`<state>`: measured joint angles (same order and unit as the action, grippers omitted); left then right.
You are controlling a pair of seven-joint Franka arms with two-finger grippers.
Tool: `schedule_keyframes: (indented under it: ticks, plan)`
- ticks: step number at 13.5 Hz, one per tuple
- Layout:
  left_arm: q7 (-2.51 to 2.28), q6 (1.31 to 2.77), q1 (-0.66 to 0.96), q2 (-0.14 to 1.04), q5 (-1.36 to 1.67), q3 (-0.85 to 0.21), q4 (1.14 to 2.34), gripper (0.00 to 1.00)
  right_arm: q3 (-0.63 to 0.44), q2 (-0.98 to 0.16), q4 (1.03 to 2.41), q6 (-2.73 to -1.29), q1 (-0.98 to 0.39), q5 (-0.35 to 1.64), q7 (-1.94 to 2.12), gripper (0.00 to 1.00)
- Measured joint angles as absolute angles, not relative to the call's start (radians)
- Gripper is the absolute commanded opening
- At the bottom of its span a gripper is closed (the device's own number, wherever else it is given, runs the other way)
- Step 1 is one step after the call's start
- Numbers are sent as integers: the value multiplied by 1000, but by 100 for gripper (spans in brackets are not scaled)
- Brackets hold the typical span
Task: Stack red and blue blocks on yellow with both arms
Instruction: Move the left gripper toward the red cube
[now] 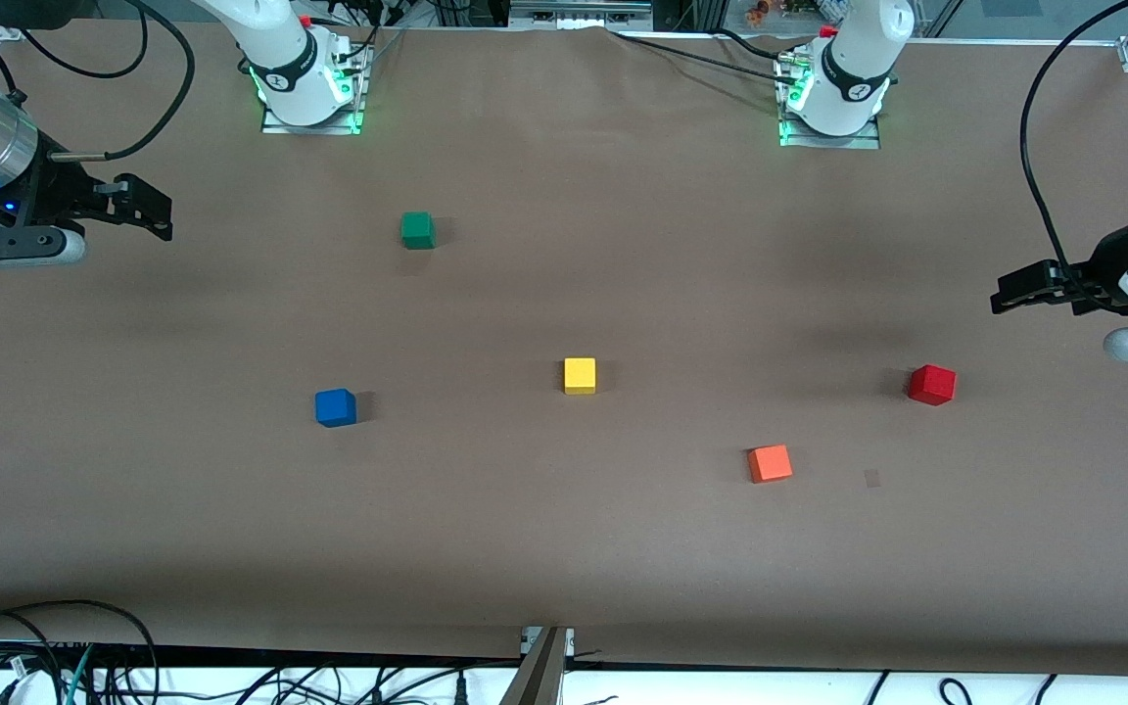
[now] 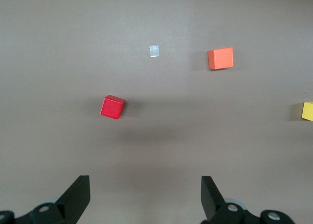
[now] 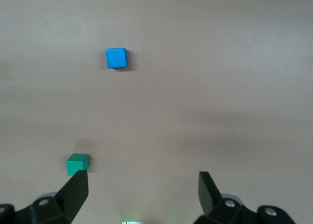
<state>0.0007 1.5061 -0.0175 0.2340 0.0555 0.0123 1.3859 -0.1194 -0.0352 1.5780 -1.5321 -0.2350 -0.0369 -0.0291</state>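
1. Near the middle of the brown counter (image 1: 564,548) sits the yellow cube (image 1: 580,376), with nothing stacked on it
2. Toward the right arm's end lies the blue cube (image 1: 335,407), a little nearer the front camera than the yellow cube and well apart from it
3. Toward the left arm's end lies the red cube (image 1: 932,385), also well apart from the yellow cube
4. An orange cube (image 1: 770,463) lies between yellow and red, nearer the camera; a green cube (image 1: 417,230) lies nearer the bases
5. Left claw (image 2: 145,197) hangs spread and empty over the counter near the red cube
6. Right claw (image 3: 143,194) hangs spread and empty over its end, close by the green cube
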Motion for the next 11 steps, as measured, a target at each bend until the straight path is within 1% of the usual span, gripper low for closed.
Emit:
schedule_keyframes:
  ticks: [7,10,11]
  plan:
    - [1,1506,-16,241,55,12,1385,100,-124,-35,1578,-1533,-233,-37,-29,100]
    - [25,1518,-22,272,48,16,1385,100,-125,-36,1578,-1533,-232,-37,-29,100]
    - [43,1548,-24,292,32,22,1386,100,-126,-36,1578,-1533,-232,-37,-29,100]
